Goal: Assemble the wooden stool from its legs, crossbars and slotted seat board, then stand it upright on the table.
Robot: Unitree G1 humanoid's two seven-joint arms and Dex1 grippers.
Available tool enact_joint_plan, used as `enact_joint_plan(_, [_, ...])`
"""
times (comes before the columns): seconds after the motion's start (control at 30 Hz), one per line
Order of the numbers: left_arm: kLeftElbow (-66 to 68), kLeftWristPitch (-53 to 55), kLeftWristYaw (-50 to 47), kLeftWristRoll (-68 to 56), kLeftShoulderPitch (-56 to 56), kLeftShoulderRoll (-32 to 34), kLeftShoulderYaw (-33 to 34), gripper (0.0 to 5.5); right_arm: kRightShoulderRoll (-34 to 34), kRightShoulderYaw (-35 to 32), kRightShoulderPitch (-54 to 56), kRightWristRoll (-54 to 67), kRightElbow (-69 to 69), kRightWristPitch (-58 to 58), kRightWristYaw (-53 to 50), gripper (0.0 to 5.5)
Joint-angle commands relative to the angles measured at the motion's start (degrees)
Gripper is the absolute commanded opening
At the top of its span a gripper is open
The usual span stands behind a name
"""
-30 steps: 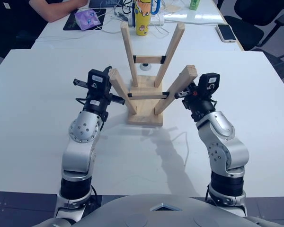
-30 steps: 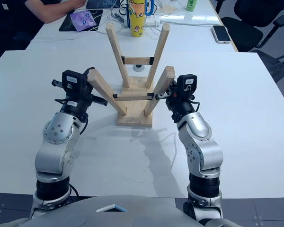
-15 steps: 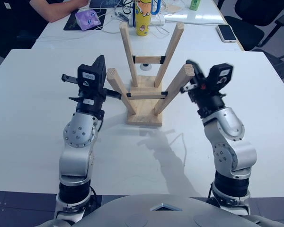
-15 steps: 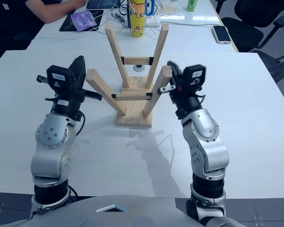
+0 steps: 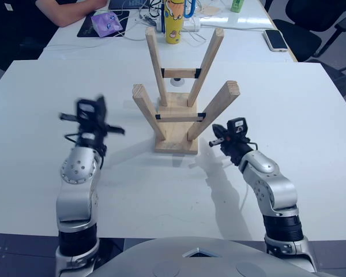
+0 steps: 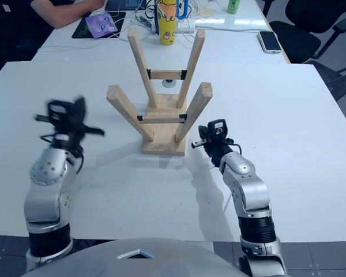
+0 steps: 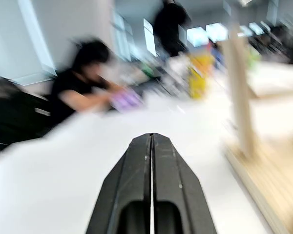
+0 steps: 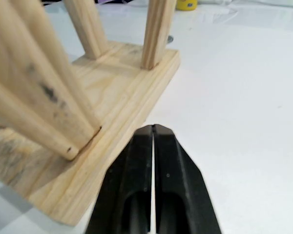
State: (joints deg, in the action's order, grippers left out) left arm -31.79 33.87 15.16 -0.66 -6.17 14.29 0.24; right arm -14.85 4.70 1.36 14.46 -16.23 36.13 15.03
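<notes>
Place: an office-like workroom.
Furniture: wide white desk [image 5: 40,115] in front, second white desk [image 5: 75,43] right behind it, black swivel chairs [image 5: 311,26] to the right.
Far-desk clutter: tall yellow printed cup [image 5: 173,26], dark smartphone [image 5: 275,40], purple pad [image 5: 106,24].

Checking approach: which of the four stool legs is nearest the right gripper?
The front leg on the robot's right, which slants out toward the right gripper, shut near its base.

White table [image 5: 300,115]; stool [image 5: 179,117] upside down, seat board [image 5: 176,144] flat on it.
</notes>
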Motion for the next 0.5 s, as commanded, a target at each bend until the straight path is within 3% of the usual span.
enact_joint_plan(0.03, [0.08,1.73,17.85,-4.6,-3.92,14.6,-4.72,0.0,-1.58,2.33,-0.27,-0.61,2.68,1.3,3.16,0.03])
enact_joint_plan(0.2, [-0.83,0.5,28.45,-9.05,-3.27,20.78,-8.69,0.0,-3.17,6.71,0.49,-2.35,4.28,3.07,5.78,0.03])
enact_joint_plan(0.5, [8.8,-4.04,19.89,-7.46,9.19,7.85,-14.83,0.0,-2.9,8.46,3.78,-3.35,8.1,2.81,8.63,0.03])
